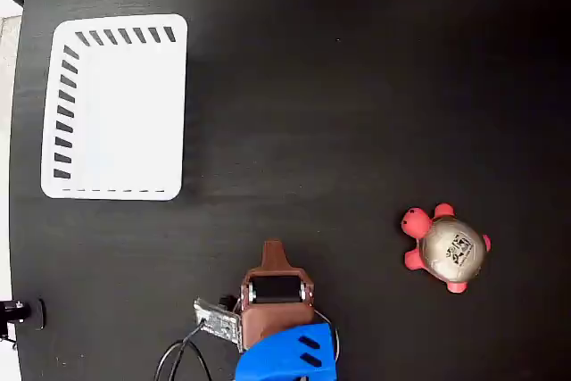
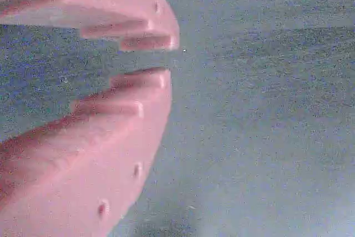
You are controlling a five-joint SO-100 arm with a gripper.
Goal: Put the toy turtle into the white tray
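The turtle (image 1: 445, 249) sits on the black worktop (image 1: 357, 86) at the right of the fixed view, toward the near edge, its red-pink head pointing left and its beige-grey shell facing up. The shell carries a small black printed mark, too small to read; it cannot be told whether it is a code or writing. The turtle touches nothing else and is out of the wrist view. Well to its left, at the near edge, is the arm (image 1: 284, 345): a blue segment cut off by the frame's bottom, then a brown wrist with a black motor block and a small board with wires beside it. The hand (image 1: 272, 247) shows only as a narrow brown tip pointing away from the near edge, and this view does not reveal its opening. In the wrist view the hand (image 2: 166, 58) appears pink and blurred, its two toothed fingers (image 2: 138, 90) almost closed with a thin gap between them, holding nothing, over bare worktop. The tray (image 1: 116, 104) lies at the far left, well apart from both turtle and hand, empty, with slanted slots along its top and left edges.
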